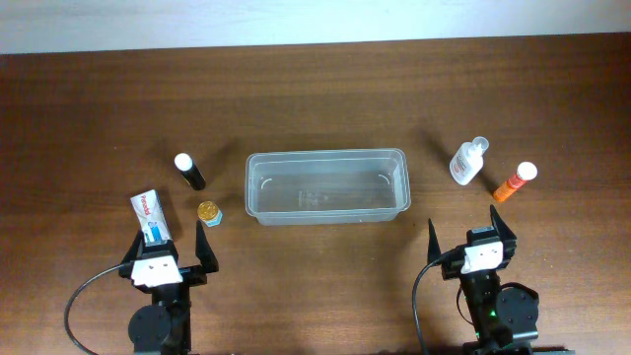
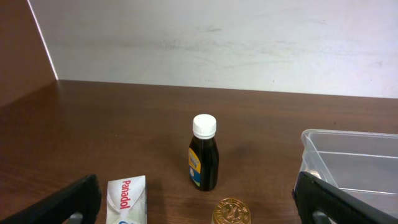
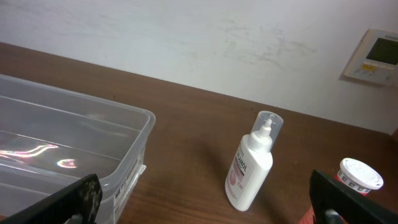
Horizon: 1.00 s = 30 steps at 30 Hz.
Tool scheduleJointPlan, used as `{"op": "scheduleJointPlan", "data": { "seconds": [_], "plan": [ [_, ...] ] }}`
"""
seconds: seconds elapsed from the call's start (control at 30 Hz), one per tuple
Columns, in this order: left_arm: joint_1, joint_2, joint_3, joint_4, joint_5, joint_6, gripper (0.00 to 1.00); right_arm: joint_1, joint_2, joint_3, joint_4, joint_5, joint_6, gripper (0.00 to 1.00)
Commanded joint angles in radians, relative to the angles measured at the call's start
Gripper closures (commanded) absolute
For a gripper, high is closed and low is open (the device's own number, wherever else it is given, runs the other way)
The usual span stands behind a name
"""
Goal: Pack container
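Overhead: left gripper (image 1: 170, 237) at the near edge of the table (image 1: 325, 89), jaws spread wide, gripping nothing. Just ahead, toward its left finger, a Panadol box (image 1: 150, 217) lying flat. Just ahead of its right finger, a gold-lidded jar (image 1: 209, 211). Farther ahead, between those two, a dark bottle (image 1: 189, 171) standing upright under a white cap. Ahead and to the right of this gripper, well apart from it, the container (image 1: 325, 155).

Right gripper (image 1: 468, 225) likewise opened wide, with nothing held. Ahead of it and slightly left, a pump bottle (image 1: 469, 161), white with a clear cap, upright in the right wrist view. Ahead and to its right, an orange bottle (image 1: 516, 181) with a white cap. Ahead and to the left, the container again, its short end nearest this gripper.

Container itself: clear, translucent plastic, long and shallow, rectangular with rounded corners and a raised rim all round. Lying lengthwise across the table between the two grippers, beyond both. Wood grain visible through the floor and walls; light glints on the inside from the right wrist, plus a small label on the near short wall.
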<state>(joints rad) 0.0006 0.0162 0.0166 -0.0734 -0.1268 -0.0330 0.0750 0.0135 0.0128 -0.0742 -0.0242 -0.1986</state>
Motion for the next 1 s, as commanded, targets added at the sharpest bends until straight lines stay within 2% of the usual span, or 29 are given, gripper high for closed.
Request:
{"op": "scheduleJointPlan", "data": {
  "seconds": [0.0, 0.53, 0.7, 0.8, 0.97],
  "plan": [
    [0.004, -0.011, -0.006, 0.002, 0.015, 0.019, 0.01, -0.005, -0.01, -0.007, -0.001, -0.002, -0.003, 0.02],
    [0.004, -0.011, -0.006, 0.01, 0.003, 0.023, 0.01, -0.005, -0.007, -0.007, 0.004, -0.003, -0.002, 0.02],
    [0.004, -0.011, -0.006, 0.063, 0.004, 0.023, 0.01, -0.004, -0.005, -0.007, -0.002, 0.0, 0.187, 0.01],
    [0.004, -0.011, -0.006, 0.092, 0.018, 0.023, 0.01, -0.004, -0.005, -0.007, -0.005, 0.05, 0.189, 0.02],
    [0.004, 0.004, -0.003, -0.007, 0.029, 0.023, 0.01, -0.004, -0.005, 0.047, -0.076, 0.174, 0.189, 0.02]
  ]
}}
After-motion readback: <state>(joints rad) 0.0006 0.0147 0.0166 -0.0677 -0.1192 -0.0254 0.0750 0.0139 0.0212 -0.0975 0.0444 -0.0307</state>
